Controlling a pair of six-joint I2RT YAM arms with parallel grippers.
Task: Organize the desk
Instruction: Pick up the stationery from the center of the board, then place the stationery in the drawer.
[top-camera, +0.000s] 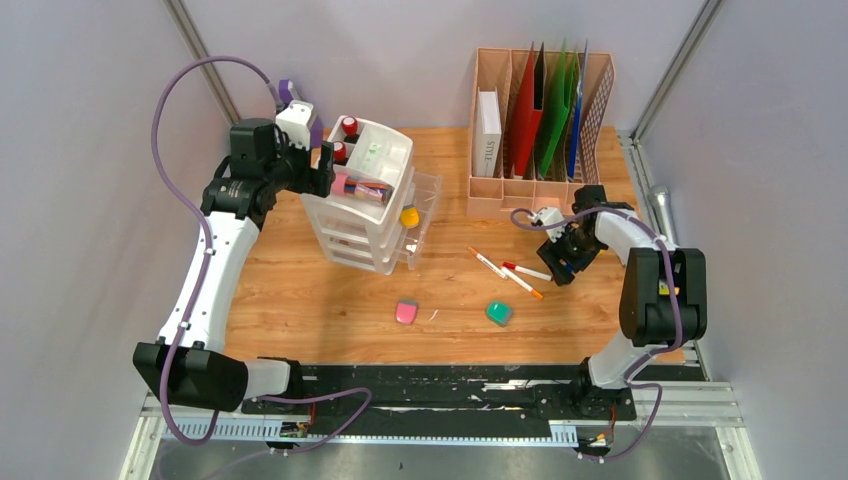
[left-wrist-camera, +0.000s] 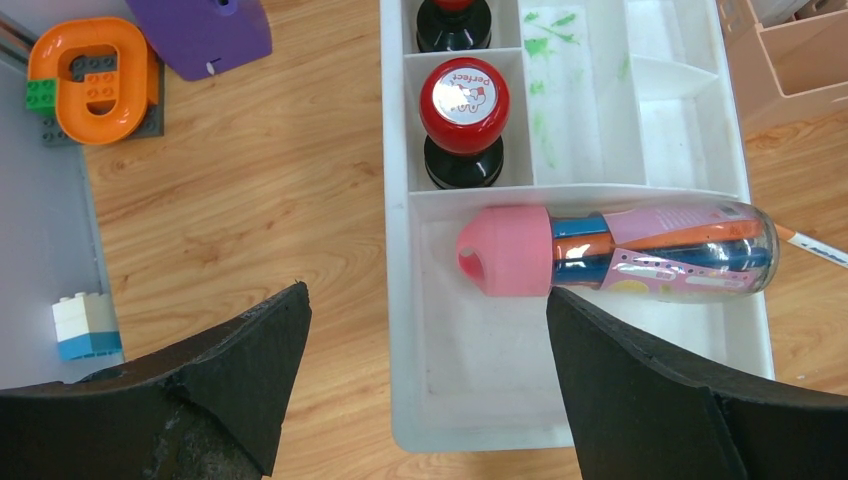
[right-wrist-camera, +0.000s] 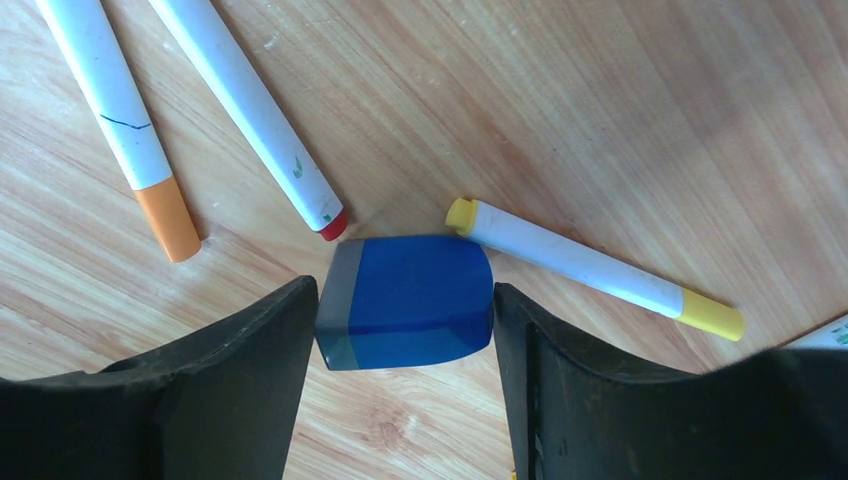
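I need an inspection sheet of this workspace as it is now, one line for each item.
Surface: wood-grain desk, with loose items scattered on it.
Job's things: white drawer organizer with red-topped stamps and a pen tube in its top tray; file rack at the back; markers, pink eraser, green eraser, blue eraser.
Clutter: toy bricks by the left wall.
Tools: left tool open above the tray; right tool fingers touch both sides of the blue eraser, which lies on the desk.
Cables: purple cables loop along both arms.
Surroundings: grey walls; black rail at the near edge.
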